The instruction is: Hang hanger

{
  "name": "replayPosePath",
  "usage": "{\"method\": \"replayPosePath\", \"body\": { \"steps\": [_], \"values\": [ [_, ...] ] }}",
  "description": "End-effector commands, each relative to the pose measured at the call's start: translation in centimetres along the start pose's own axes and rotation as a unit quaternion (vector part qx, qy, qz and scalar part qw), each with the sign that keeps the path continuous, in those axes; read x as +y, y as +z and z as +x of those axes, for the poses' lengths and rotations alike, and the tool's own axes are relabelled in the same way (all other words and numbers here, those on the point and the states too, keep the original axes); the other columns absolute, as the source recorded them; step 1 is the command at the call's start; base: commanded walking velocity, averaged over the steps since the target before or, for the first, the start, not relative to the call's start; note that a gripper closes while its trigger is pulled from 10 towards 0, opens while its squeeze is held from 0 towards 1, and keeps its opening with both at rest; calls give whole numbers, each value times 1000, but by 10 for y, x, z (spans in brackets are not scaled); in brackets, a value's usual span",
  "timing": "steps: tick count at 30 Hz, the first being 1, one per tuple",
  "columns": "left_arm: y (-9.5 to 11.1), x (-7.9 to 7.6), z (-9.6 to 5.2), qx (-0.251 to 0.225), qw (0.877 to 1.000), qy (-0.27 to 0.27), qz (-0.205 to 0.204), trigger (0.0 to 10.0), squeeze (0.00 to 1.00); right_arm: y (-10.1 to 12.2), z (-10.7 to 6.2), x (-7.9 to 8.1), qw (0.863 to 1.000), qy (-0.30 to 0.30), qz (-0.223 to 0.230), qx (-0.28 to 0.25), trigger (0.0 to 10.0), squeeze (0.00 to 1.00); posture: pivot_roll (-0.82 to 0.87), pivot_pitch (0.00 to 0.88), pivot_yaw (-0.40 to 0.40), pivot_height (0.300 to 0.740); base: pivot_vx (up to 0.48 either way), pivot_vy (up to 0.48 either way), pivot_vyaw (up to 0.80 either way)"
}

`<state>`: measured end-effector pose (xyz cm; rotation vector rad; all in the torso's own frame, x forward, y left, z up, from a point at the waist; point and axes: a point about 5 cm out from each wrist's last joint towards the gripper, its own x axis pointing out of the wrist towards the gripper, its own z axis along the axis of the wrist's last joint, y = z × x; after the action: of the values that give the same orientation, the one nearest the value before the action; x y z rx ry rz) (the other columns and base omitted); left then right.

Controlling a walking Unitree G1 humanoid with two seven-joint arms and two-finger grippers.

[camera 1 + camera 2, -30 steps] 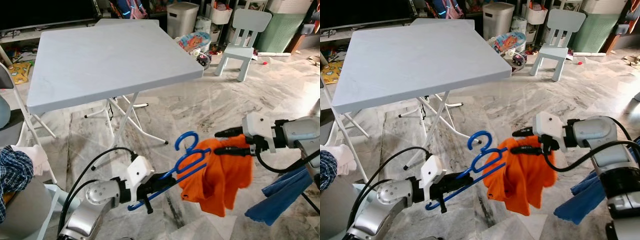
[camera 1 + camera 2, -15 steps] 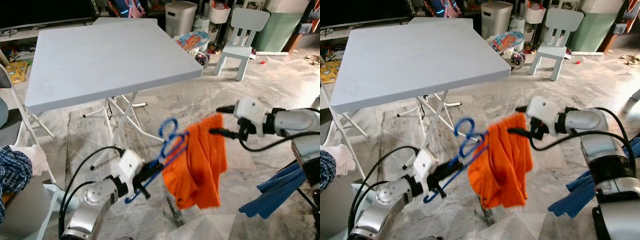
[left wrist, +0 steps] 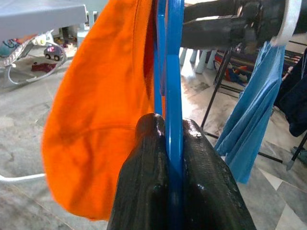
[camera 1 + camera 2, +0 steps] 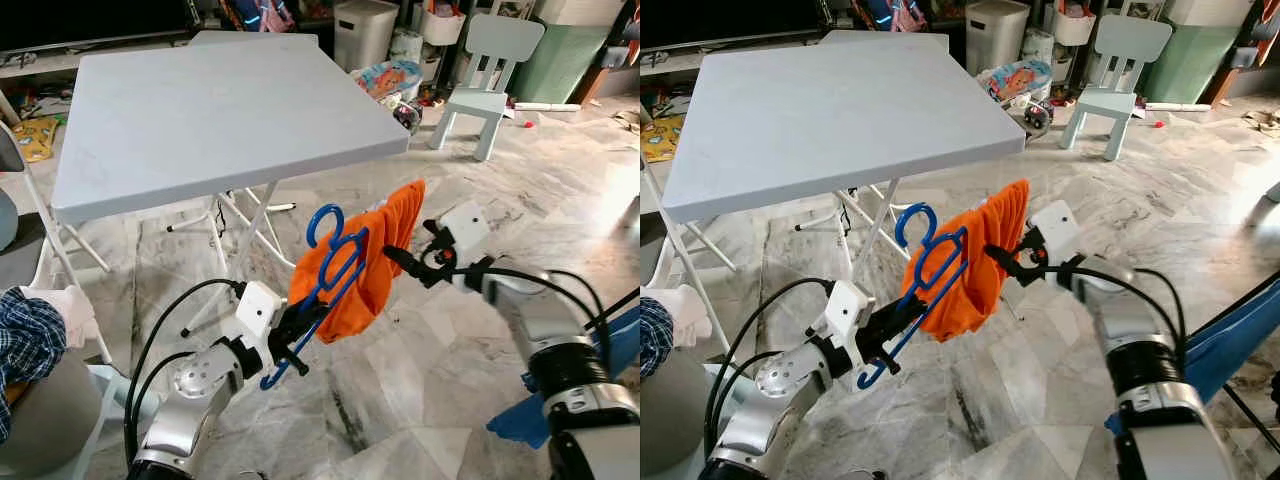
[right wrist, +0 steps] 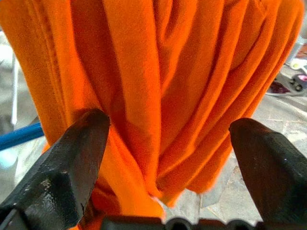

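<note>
Head views: our left gripper (image 4: 297,345) holds the blue hanger (image 4: 330,275) above the floor, beside the grey table (image 4: 200,110), orange garment (image 4: 365,270) draped on it.
Left wrist: fingers (image 3: 144,191) clamped tight on the hanger bar.
Right wrist: our right gripper (image 5: 165,158) spread wide, fingers (image 5: 62,172) flanking the garment folds.

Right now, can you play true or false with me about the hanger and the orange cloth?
1. The left gripper is shut on the blue hanger. True.
2. The cloth on the hanger is green. False: it is orange.
3. The right gripper is open, with cloth between its fingers. True.
4. The hanger lies on the grey table. False: it is held up in the air, in front of the table.
5. A small pale blue chair stands on the floor behind. True.
</note>
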<state>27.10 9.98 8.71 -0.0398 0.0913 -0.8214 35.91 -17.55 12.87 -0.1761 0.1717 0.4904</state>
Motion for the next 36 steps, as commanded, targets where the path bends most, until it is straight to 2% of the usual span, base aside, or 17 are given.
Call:
{"method": "replayPosePath", "body": {
  "steps": [1,5,6,8,11,15,17,20,22,25,26,27,28,29,30,31,36],
  "values": [
    [14,-2,4,-20,1000,-18,16,0,0,2,-1,-2,998,-40,40,-23,10000,1000,28,39,-20,740,0,0,0],
    [13,0,3,-15,1000,-20,17,0,0,1,-1,3,998,-51,29,-32,10000,1000,28,37,-13,740,0,0,0],
    [12,0,3,-8,999,-25,21,0,0,1,-1,4,997,-61,43,-34,10000,1000,27,37,-11,740,0,0,0],
    [10,-1,3,-3,999,-31,16,0,0,3,0,10,997,-45,53,-42,10000,1000,26,37,-9,740,0,0,0],
    [8,-1,3,5,999,-35,15,0,0,5,-2,20,999,0,16,-44,10000,1000,26,35,-6,740,0,0,0],
    [9,3,3,7,999,-34,17,0,0,4,-11,14,997,31,-50,-43,10000,1000,28,34,-5,740,0,0,0],
    [9,5,2,10,999,-33,19,0,0,4,-18,8,997,52,-34,-40,10000,1000,31,32,-6,740,0,0,0],
    [9,5,2,11,999,-33,19,0,0,4,-24,5,996,66,-44,-34,10000,1000,31,32,-6,740,0,0,0],
    [10,2,2,8,999,-46,13,0,0,3,-23,1,998,45,-44,-30,10000,1000,22,31,-8,740,0,0,0],
    [9,-4,4,6,998,-62,8,0,0,0,-19,6,998,42,-34,-31,9686,1000,25,30,-10,740,0,0,0],
    [10,-6,4,5,998,-68,4,0,0,-1,-18,9,998,41,-30,-32,4824,686,25,31,-10,740,0,0,0],
    [10,-8,4,4,997,-75,1,0,0,-2,-16,12,998,42,-27,-33,3412,176,25,31,-10,740,0,0,0],
    [10,-11,4,3,996,-84,-1,0,0,-3,-15,17,998,50,-20,-34,2314,0,25,31,-11,740,0,0,0],
    [10,-13,4,3,996,-90,-2,0,0,-3,-14,20,998,57,-16,-35,2314,0,25,31,-11,740,0,0,0],
    [10,-15,4,3,996,-93,-3,0,0,-4,-12,24,997,58,-17,-36,3255,0,27,32,-12,740,0,0,0],
    [10,-16,4,3,995,-97,-4,0,0,-4,-11,26,998,56,-11,-37,0,0,28,32,-13,740,0,0,0],
    [11,-14,2,4,995,-96,-3,0,0,-1,-8,21,998,31,-1,-45,0,0,29,33,-21,740,0,0,0]
  ]
}}
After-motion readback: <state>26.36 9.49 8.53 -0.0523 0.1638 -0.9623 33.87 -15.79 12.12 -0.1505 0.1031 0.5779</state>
